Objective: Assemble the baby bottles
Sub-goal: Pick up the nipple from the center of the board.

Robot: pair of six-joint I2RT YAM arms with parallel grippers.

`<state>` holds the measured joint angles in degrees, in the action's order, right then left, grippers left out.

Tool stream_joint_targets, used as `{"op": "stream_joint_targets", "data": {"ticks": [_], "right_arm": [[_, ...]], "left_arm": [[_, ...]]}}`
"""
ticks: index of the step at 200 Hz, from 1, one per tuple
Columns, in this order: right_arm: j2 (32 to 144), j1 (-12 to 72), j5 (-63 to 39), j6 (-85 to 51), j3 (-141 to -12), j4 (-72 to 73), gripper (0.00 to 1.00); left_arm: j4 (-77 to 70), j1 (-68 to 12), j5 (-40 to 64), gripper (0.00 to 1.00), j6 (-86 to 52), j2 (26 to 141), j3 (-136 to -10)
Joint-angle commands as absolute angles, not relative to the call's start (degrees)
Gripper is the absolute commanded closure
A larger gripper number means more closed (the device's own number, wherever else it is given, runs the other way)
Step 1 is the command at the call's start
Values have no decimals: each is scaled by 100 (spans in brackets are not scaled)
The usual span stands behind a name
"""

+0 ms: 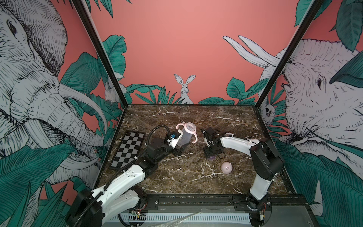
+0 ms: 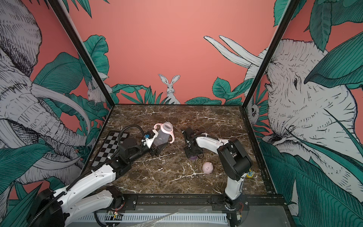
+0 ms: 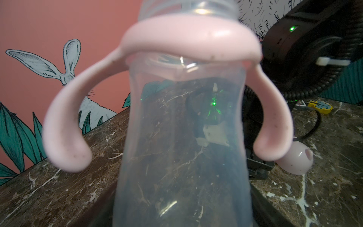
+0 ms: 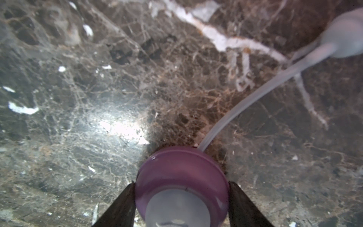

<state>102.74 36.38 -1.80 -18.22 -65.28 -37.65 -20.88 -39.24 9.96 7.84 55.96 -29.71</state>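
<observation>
Brown marble tabletop veined in white, boxed in by jungle-print walls. Take it as a clock face, 12 at the rabbit wall.

At about 3 o'clock from the centre, the right gripper points down at the slab. In its wrist view, the jaws stand half-wide against both flanks of the purple nipple collar, which looks gripped. The collar sits low, at or just off the marble. I judge the side-on hold is meant to keep it level for threading. Its clear straw trails away across the stone to a grey weighted tip, so the straw must enter the bottle first.

Toward 10 o'clock from the collar, the left gripper is clamped tight on the lower part of the clear bottle body. The bottle is lifted and tilted, its open mouth up and leaning toward 12. That probably offers the threads to the other arm. The pink two-handled ring is already seated round the neck.

Farther out, at 4 o'clock, the pink eared dome cap waits alone on the marble, likely the last part to go on. A checkerboard lies at 9 o'clock.
</observation>
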Motion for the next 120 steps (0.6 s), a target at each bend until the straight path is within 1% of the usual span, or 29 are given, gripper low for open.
{"op": "stream_joint_targets", "data": {"ticks": [1,70,112,120], "right_arm": [[10002,3622,9,-1724,-6691,-4116,41],[9666,3499,-105,-1568,-7104,-4551,42],[9428,3345,-297,-1497,-7479,-4904,42],[9382,3317,-316,-1466,-7745,-5011,42]], "left_arm": [[-2249,-3955,1002,44,738,5449,-3006],[-2294,-3955,1011,44,713,5449,-2979],[-2364,-3955,1044,44,686,5515,-2934],[-2386,-3955,1054,44,673,5536,-2927]]}}
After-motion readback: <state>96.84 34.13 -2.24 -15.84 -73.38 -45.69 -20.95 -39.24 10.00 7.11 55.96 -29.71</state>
